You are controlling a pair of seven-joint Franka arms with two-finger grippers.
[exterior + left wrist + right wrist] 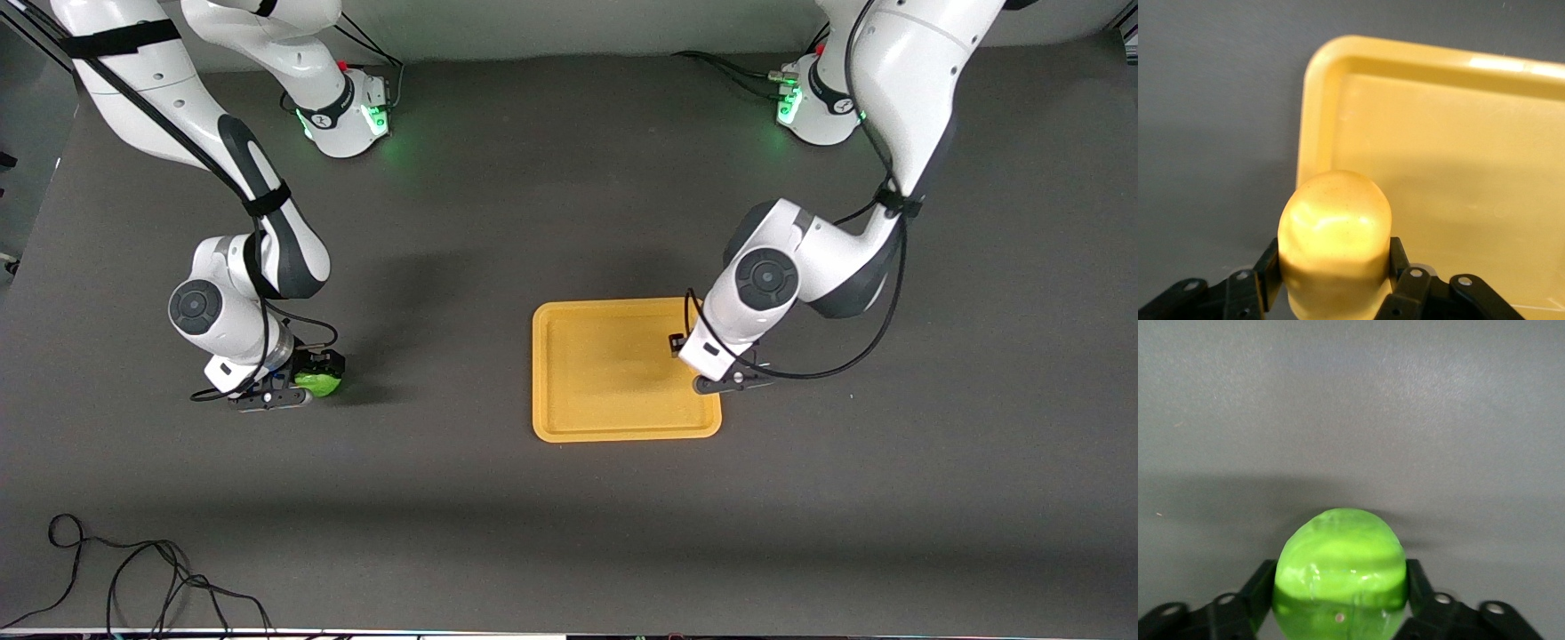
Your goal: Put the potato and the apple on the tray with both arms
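Note:
My left gripper [722, 380] is shut on the yellow-orange potato [1335, 233] and holds it over the rim of the yellow-orange tray [605, 373] at the tray's edge toward the left arm's end. In the front view the wrist hides the potato. The left wrist view shows the tray's rim [1313, 107] and floor under the potato, between the gripper's [1333, 270] fingers. My right gripper [302, 389] is shut on the bright-green apple [320, 383] low at the table, toward the right arm's end and well apart from the tray. The apple [1340, 563] fills the right gripper [1340, 590].
A loose black cable [133, 578] lies on the dark table near the front camera at the right arm's end. Both arm bases [351, 116] [813, 111] stand at the table's back edge. Bare table lies between the apple and the tray.

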